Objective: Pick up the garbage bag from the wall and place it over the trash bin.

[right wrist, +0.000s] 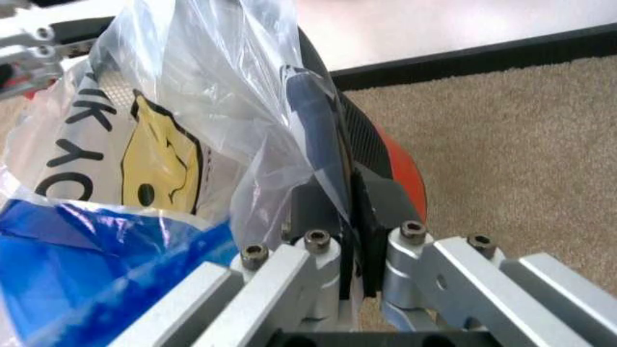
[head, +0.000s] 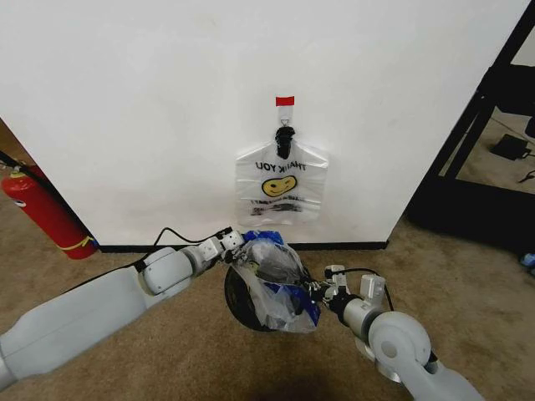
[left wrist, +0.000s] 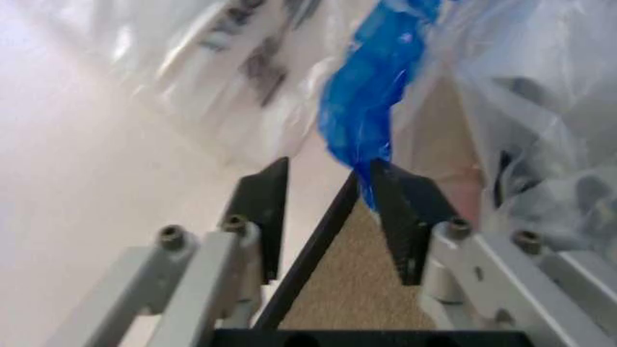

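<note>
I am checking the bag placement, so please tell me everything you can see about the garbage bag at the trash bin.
The garbage bag is thin, translucent, crumpled plastic with a yellow smiley face, black letters and blue plastic in it. It lies bunched over the black mesh trash bin on the carpet, below a similar bag hanging on the wall. The right end effector is shut on its film at the bin's rim; the left end effector is open at its blue part.

Bag [head: 282, 180] hangs from hook [head: 285, 132] on wall [head: 167, 100]; second bag [head: 280, 288] drapes bin [head: 242, 305], left pincer [head: 236, 244] and right pincer [head: 316, 292] at its edges.
</note>
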